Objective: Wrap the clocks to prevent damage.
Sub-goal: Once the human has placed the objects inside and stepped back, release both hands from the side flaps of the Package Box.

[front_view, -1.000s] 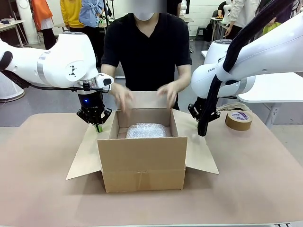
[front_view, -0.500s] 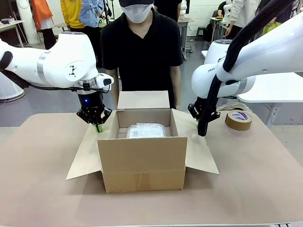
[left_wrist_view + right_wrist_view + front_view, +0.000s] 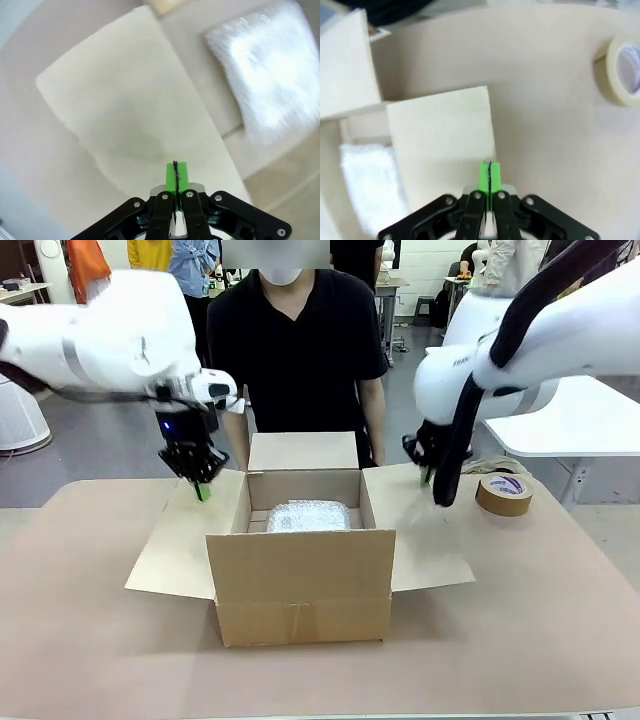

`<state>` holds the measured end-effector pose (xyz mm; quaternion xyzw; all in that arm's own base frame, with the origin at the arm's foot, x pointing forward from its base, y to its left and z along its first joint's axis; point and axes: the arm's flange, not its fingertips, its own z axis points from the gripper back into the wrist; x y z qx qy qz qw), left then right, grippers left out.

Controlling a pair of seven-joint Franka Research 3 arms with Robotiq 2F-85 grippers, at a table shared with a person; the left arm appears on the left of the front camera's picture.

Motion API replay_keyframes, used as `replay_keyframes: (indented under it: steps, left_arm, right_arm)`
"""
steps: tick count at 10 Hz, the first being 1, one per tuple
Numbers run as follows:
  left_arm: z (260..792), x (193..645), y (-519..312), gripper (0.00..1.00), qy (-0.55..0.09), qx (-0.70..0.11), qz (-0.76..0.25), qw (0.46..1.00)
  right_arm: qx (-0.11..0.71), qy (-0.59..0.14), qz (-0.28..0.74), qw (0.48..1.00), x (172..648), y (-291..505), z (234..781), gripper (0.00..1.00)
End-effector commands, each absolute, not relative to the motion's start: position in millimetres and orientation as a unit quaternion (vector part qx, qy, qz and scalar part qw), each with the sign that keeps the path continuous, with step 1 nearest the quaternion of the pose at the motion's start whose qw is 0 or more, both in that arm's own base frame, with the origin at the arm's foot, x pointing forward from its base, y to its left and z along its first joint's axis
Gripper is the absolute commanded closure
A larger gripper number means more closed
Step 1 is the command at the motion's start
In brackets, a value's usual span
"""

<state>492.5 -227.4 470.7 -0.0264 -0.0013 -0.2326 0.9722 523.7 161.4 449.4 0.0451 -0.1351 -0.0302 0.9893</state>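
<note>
An open cardboard box stands mid-table. Inside it lies a bundle in bubble wrap, seen as a bright white patch in the left wrist view and a white patch in the right wrist view; the clocks themselves are hidden. My left gripper is shut with nothing in it, just above the box's left flap. My right gripper is shut and empty, over the right flap. Both green pad pairs are pressed together.
A roll of brown tape lies on the table at the right, also seen as the tape roll in the right wrist view. A person in a black shirt stands behind the box, arms down. The table's front is bare.
The person's hands have left the box and hang at the sides. Both arms have risen from the flaps, and both side flaps have sprung up a little.
</note>
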Motion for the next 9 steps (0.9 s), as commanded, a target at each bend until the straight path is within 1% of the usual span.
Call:
replay_keyframes:
  steps: [1,2,3,4,5,6,7,9]
  left_arm:
    - [522,491,-207,1.0,0.041,-0.044,-0.321,0.945]
    - [540,483,-201,1.0,0.059,-0.053,-0.357,0.931]
    - [553,472,-195,1.0,0.081,-0.036,-0.389,0.917]
    - [563,467,-190,1.0,0.098,-0.032,-0.426,0.899]
    - [567,455,-182,1.0,0.102,-0.033,-0.454,0.884]
    - [569,444,-171,1.0,0.105,-0.05,-0.489,0.865]
    - [571,445,-161,1.0,0.107,-0.065,-0.513,0.849]
    - [562,432,-163,1.0,0.101,-0.057,-0.528,0.841]
  right_arm:
    - [0.037,-0.139,0.034,0.989,501,133,496,0.99]
    - [0.013,-0.13,0.088,0.988,492,122,516,0.99]
    - [-0.024,-0.132,0.09,0.987,485,109,530,0.99]
    - [-0.042,-0.116,0.116,0.986,477,102,537,0.99]
    - [-0.062,-0.1,0.153,0.981,467,94,540,0.99]
    - [-0.073,-0.095,0.204,0.972,457,83,542,0.99]
    - [-0.082,-0.094,0.25,0.96,451,70,543,0.99]
    - [-0.065,-0.095,0.257,0.959,451,50,541,0.99]
